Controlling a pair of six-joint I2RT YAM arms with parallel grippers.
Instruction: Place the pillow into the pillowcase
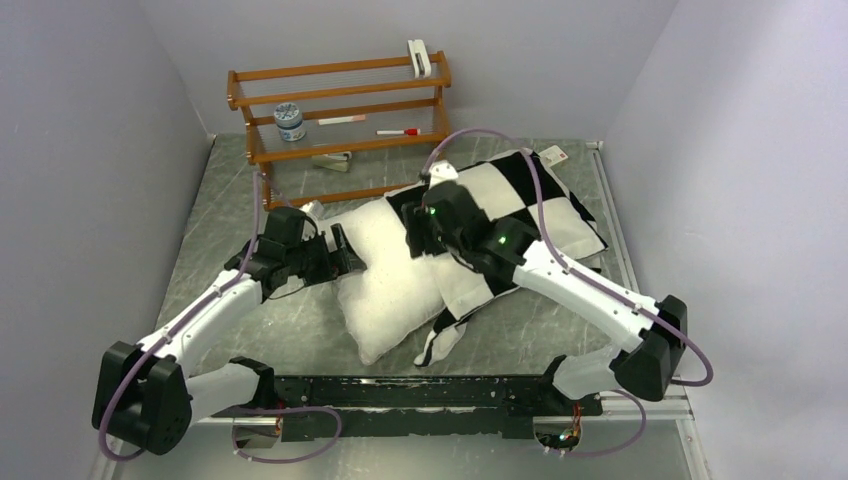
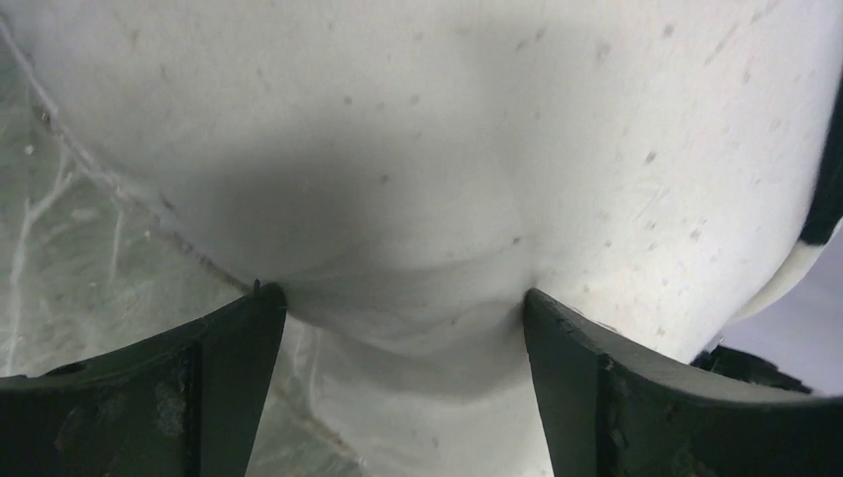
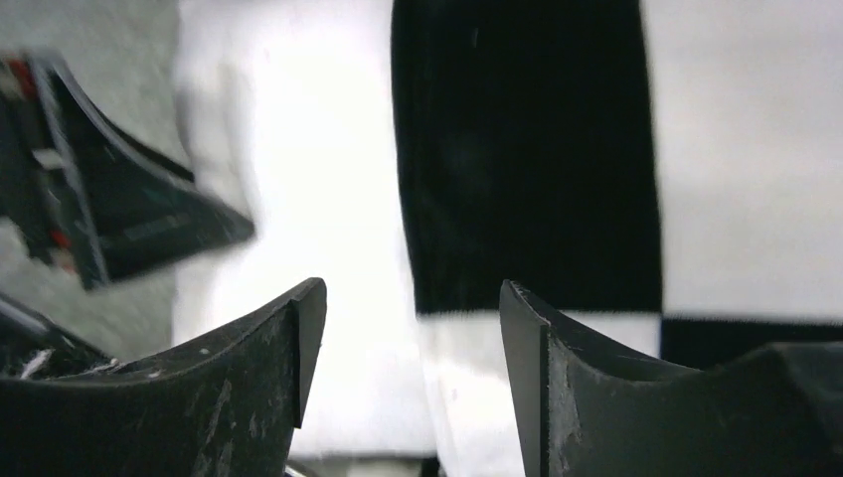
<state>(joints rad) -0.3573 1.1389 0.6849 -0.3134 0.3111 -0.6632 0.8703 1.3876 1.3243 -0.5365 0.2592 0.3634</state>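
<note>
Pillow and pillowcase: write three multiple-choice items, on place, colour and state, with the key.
1. The pillowcase lies: A over the right part of the pillow; B on the wooden rack; C beneath the left arm.
2. The pillowcase is: A plain grey; B black-and-white checked; C blue striped.
3. The left jaws are: A shut on the pillowcase; B shut on the rack; C open at the pillow's edge.
Key: 1 A, checks cover that part in the top view; 2 B, large squares show; 3 C, the left wrist view shows them apart astride the pillow.
</note>
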